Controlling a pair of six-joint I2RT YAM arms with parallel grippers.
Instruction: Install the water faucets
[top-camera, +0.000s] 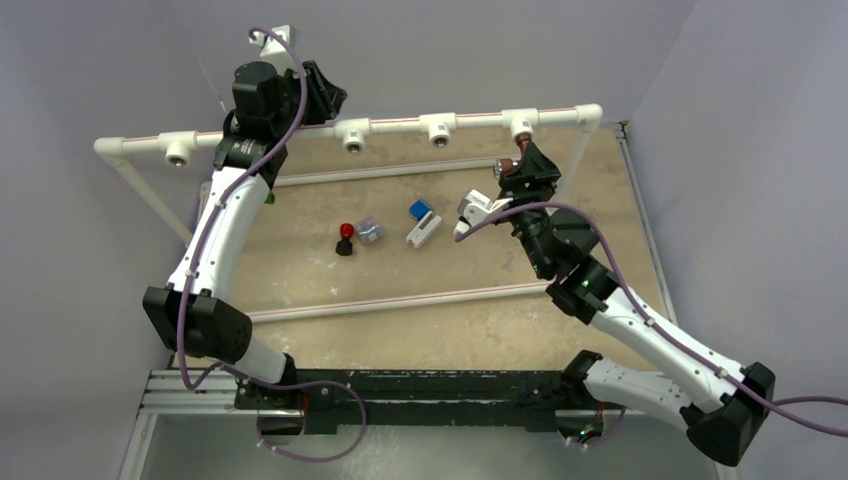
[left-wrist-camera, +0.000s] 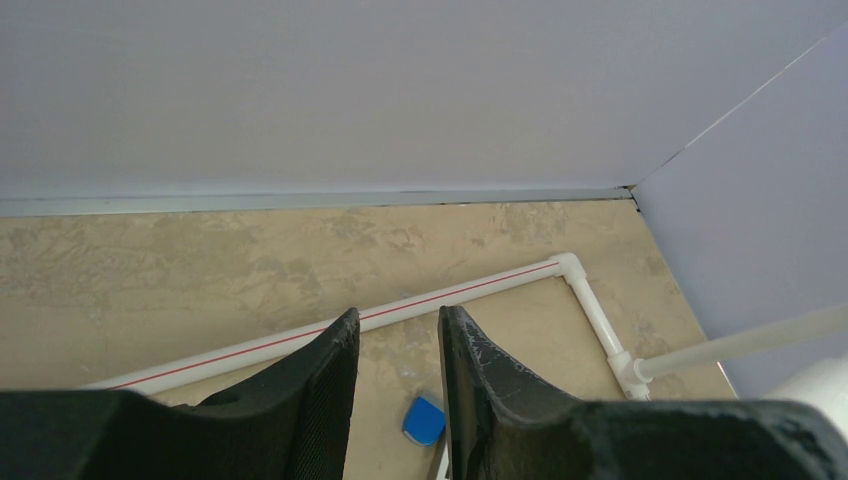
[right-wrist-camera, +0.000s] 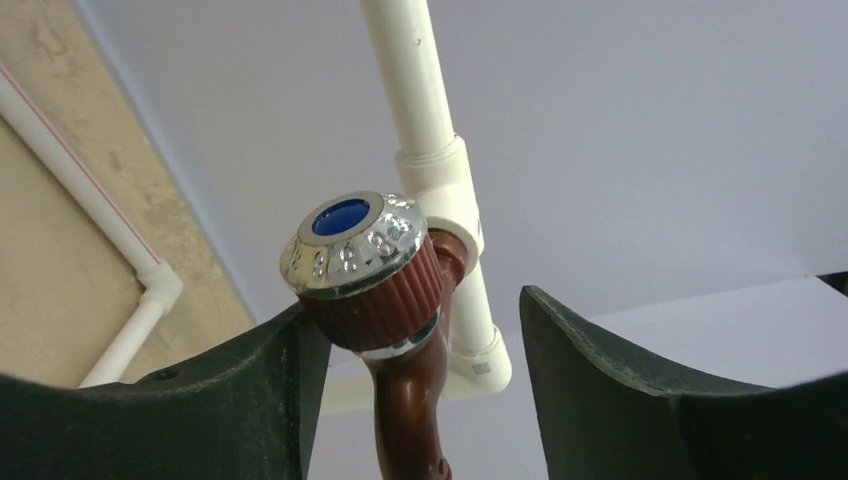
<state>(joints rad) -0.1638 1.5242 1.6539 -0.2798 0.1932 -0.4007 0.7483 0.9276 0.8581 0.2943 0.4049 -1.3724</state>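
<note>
While the right gripper (right-wrist-camera: 412, 305) stands wide open around the reddish-brown faucet (right-wrist-camera: 365, 270), centre frame, a loosely seated stub could let it sag from the white tee (right-wrist-camera: 440, 180).

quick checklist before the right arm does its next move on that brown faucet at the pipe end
1. Reddish-brown faucet in the end tee fitting: ok, its stem meets the socket. How far in, cannot tell.
2. Right tool state: ok, open, one side close to the ribbed handle, the other apart from it.
3. Left tool empty: ok, narrow gap with table, white pipe and a blue item showing through.
4. Green faucet located: cannot tell, only a green speck beside the left arm.
5. Free tee socket for the second faucet: ok, open with nothing in it.
</note>
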